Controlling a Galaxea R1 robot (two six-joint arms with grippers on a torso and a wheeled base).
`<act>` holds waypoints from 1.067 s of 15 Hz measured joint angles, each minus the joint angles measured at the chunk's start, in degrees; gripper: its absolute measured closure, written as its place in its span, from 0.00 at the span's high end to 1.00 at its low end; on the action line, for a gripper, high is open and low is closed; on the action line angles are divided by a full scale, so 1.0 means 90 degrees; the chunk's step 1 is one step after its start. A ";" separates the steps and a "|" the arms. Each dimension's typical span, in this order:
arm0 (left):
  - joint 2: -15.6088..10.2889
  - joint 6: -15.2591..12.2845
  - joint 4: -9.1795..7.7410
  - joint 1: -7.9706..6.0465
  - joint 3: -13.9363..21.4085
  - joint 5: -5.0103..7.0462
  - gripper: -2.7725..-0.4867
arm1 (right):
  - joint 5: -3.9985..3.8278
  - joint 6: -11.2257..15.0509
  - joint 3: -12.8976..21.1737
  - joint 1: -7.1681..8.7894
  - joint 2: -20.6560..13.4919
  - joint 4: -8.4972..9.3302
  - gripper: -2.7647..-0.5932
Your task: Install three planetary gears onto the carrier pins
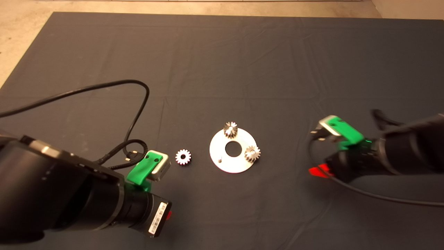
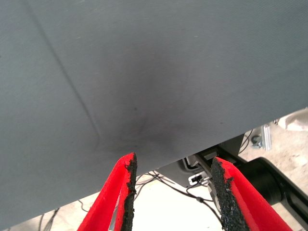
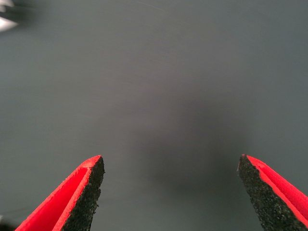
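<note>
Nearest the mat's (image 1: pixel 222 52) front edge, the left gripper (image 2: pixel 173 185) is held with fingers parted, grasping nothing. Two planetary gears (image 1: pixel 230 130) are seated on the round plate (image 1: pixel 233 161); the third gear (image 1: pixel 183 157) lies just left. One carrier pin (image 1: pixel 220 160) stands bare. The right gripper (image 3: pixel 171 192) is spread wide, empty, toward the right edge.

Right gripper (image 3: pixel 171 192): both red fingers (image 3: pixel 72 197) with black pads spread wide apart, nothing between them, positioned over the bare dark mat (image 3: pixel 159 86).
</note>
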 joint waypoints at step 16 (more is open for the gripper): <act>0.0066 0.3146 0.0753 -0.0009 -0.1354 -0.0054 0.24 | 0.0498 0.0367 0.0350 -0.0473 -0.0977 -0.0548 0.67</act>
